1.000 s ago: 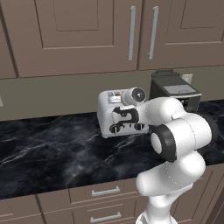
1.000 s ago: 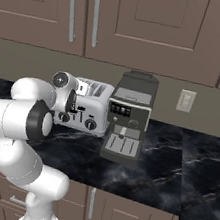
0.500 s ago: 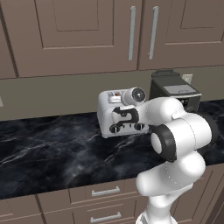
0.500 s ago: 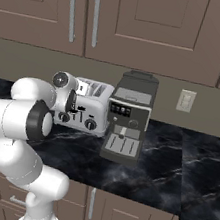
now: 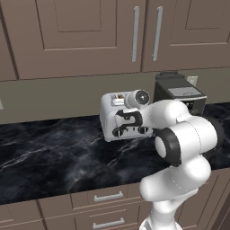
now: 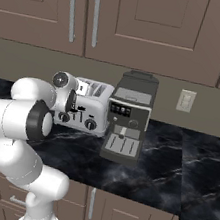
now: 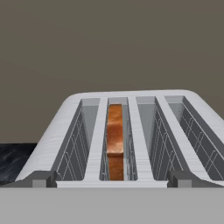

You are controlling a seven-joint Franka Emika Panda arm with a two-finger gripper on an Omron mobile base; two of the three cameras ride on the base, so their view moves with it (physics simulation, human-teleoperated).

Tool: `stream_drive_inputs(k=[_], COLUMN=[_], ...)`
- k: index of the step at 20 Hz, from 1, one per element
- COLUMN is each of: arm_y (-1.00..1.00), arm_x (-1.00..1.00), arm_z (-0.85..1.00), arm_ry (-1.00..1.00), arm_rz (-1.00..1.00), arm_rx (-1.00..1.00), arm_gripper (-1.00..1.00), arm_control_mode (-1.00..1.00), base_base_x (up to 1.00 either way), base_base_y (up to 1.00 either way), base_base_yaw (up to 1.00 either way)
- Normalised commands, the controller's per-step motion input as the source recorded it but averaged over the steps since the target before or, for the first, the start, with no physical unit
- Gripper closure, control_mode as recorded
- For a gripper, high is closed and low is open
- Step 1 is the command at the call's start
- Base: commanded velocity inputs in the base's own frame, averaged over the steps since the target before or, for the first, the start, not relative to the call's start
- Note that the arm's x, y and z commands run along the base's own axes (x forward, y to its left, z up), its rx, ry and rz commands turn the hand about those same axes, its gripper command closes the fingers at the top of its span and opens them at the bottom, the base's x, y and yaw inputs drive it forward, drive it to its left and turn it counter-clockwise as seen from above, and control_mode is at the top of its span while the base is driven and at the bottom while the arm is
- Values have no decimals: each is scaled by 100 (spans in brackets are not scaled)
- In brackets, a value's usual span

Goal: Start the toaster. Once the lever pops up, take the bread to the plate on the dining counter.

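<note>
The silver-white toaster (image 5: 109, 117) stands on the black marble kitchen counter (image 5: 54, 152) against the back wall, also seen at toaster (image 6: 94, 110). My gripper (image 5: 128, 118) hangs close in front of the toaster's upper front face, above its two black knobs. In the hand view I look along the toaster (image 7: 48, 140) top. The bread (image 7: 115, 133) sits upright in the second slot from the left, its orange-brown crust showing. My gripper (image 7: 112, 179) is open, its fingertips (image 7: 41, 178) set wide apart and holding nothing. The plate and the dining counter are out of view.
A tall black coffee machine (image 6: 128, 116) stands directly right of the toaster, almost touching it. Brown wall cabinets (image 5: 85, 36) hang above, and drawers (image 5: 108, 196) run below the counter edge. Bare counter stretches to the left of the toaster.
</note>
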Motion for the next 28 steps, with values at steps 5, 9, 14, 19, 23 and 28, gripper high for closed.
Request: stream_drive_inputs(k=[5,9,14,19,23,28], arm_y=[0,0,0,0,0,0], arm_x=[0,0,0,0,0,0], arm_z=[0,0,0,0,0,0], arm_ry=[0,0,0,0,0,0], arm_rz=[0,0,0,0,0,0], arm_rx=[0,0,0,0,0,0], arm_gripper=[-100,-100,-100,-100,-100,-100], arm_control_mode=[-100,-100,-100,-100,-100,-100], base_base_x=[0,0,0,0,0,0], base_base_y=[0,0,0,0,0,0], base_base_yaw=[0,0,0,0,0,0])
